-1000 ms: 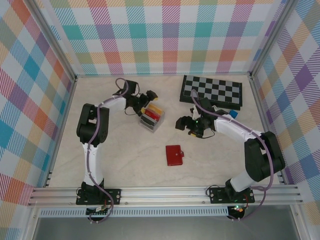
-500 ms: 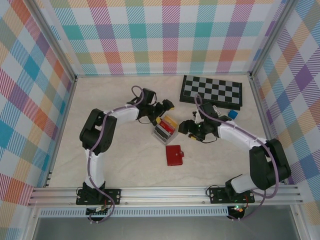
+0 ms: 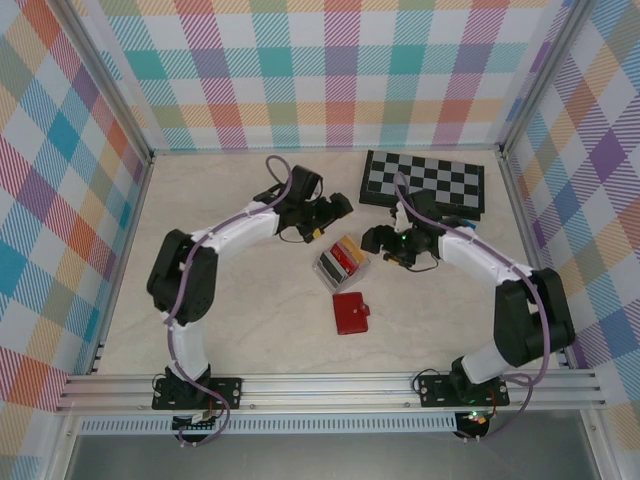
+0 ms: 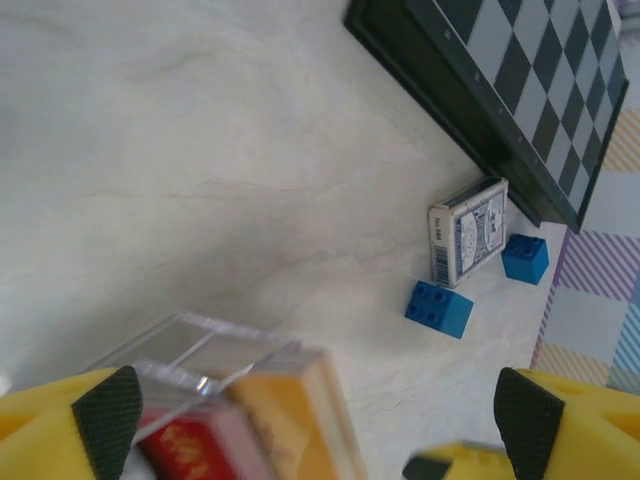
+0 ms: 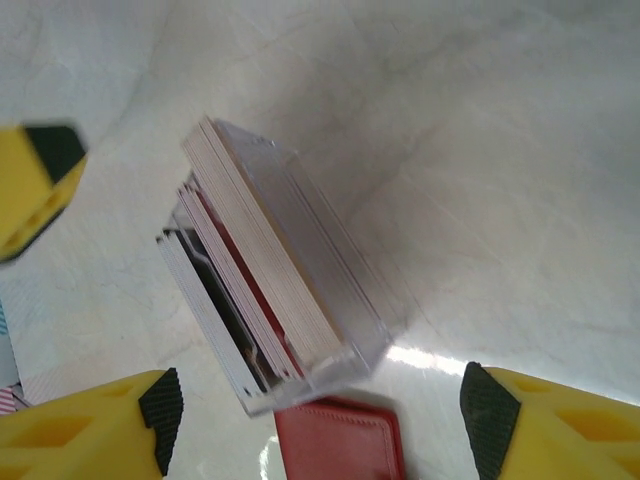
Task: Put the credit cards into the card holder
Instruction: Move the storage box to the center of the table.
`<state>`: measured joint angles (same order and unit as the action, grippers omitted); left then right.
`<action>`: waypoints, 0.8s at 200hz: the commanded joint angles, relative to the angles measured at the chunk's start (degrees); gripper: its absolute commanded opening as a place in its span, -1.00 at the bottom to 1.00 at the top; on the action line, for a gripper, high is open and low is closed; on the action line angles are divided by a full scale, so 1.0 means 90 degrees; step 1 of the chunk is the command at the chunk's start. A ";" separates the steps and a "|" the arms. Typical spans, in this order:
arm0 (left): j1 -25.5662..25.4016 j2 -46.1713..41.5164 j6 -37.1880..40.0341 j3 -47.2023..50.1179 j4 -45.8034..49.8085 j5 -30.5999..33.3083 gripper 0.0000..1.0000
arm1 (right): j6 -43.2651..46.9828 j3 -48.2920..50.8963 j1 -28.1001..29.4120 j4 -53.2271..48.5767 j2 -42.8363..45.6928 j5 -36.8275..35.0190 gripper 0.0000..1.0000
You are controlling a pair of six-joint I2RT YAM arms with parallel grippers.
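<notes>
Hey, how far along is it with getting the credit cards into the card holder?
Nothing looks done yet: the credit cards stand in a clear case, and the red card holder lies shut next to it. Nothing is in hand; the left claw and right claw are both open above the case. Left to do: open the holder and move every card in.

Pale marbled tabletop (image 3: pixel 240 320), pastel plaid walls (image 3: pixel 340 70) on three sides, aluminium frame rail (image 3: pixel 330 388) in front
</notes>
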<state>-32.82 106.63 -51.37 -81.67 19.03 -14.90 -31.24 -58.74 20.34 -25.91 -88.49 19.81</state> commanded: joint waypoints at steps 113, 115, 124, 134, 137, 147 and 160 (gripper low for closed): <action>-0.0335 -0.0546 -0.1252 0.2601 -0.2879 -0.0809 0.78 | 0.0048 -0.0954 -0.0162 0.0221 -0.1601 0.1603 0.55; -0.0345 -0.0519 -0.1259 0.2595 -0.2896 -0.0826 0.78 | 0.0040 -0.0927 -0.0180 0.0242 -0.1591 0.1628 0.55; -0.0398 -0.0386 -0.1281 0.2512 -0.2932 -0.0862 0.78 | -0.0025 -0.0809 -0.0271 0.0340 -0.1515 0.1729 0.53; -0.0451 -0.0276 -0.1285 0.2431 -0.3005 -0.0891 0.78 | -0.0081 -0.0666 -0.0377 0.0428 -0.1436 0.1825 0.53; -0.0468 -0.0244 -0.1284 0.2404 -0.3032 -0.0903 0.78 | -0.0087 -0.0625 -0.0418 0.0435 -0.1408 0.1852 0.53; -0.0517 -0.0148 -0.1293 0.2307 -0.3111 -0.0936 0.78 | -0.0087 -0.0495 -0.0548 0.0430 -0.1302 0.1889 0.52; -0.0566 0.0002 -0.1251 0.2142 -0.3110 -0.0997 0.78 | -0.0074 -0.0310 -0.0701 0.0410 -0.1130 0.1895 0.52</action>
<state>-36.29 104.68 -62.19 -59.02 -5.54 -21.50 -31.11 -64.01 16.43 -23.11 -102.32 34.20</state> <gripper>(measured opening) 0.889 0.761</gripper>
